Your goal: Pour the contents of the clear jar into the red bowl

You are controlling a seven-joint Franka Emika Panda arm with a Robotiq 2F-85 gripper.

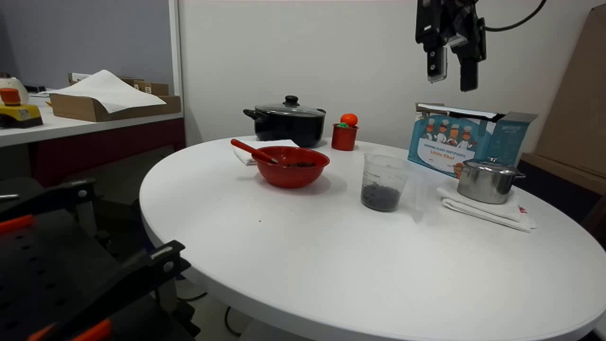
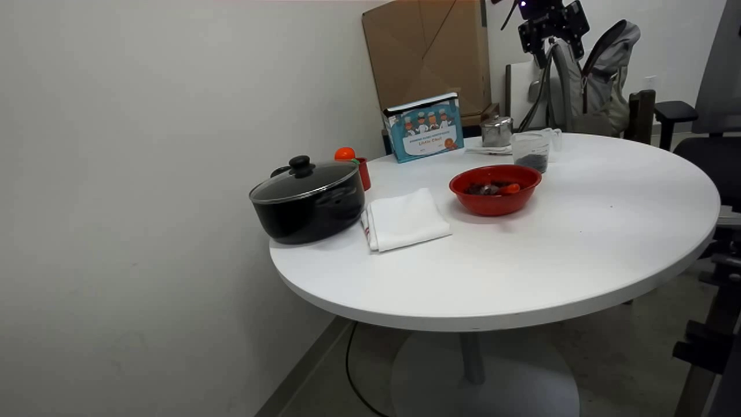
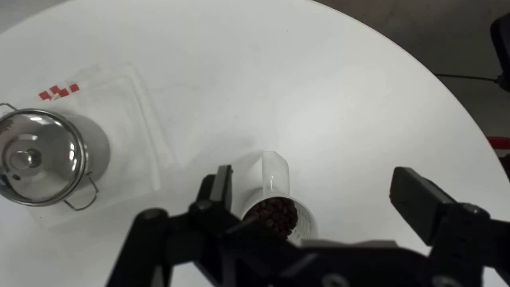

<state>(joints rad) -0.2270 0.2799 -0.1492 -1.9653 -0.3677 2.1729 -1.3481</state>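
Partly, wrist view shows jar (image 3: 306, 221); claw (image 3: 312, 180) blocks rest.

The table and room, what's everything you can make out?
table: one, white, beside wall
clear jar: one, transparent, on table
red bowl: one, red, on table
beans: many, dark brown, in jar
utensil: one, red-handled, in bowl
black pot: one, black, by wall
red canister: one, red, beside black pot
round thing: one, orange, atop canister
blue box: one, blue, on table
metal pot: one, silver, near blue box
cloths: two, white, under metal pot, beside black pot
cardboard boxes: several, brown, beyond table, on side desk
stop button: one, red and yellow, side desk
large sheet: one, white, side desk
backpack: count unclear, grey, beyond table
chairs: count unclear, black, beyond table
hand: one, black, open, above table
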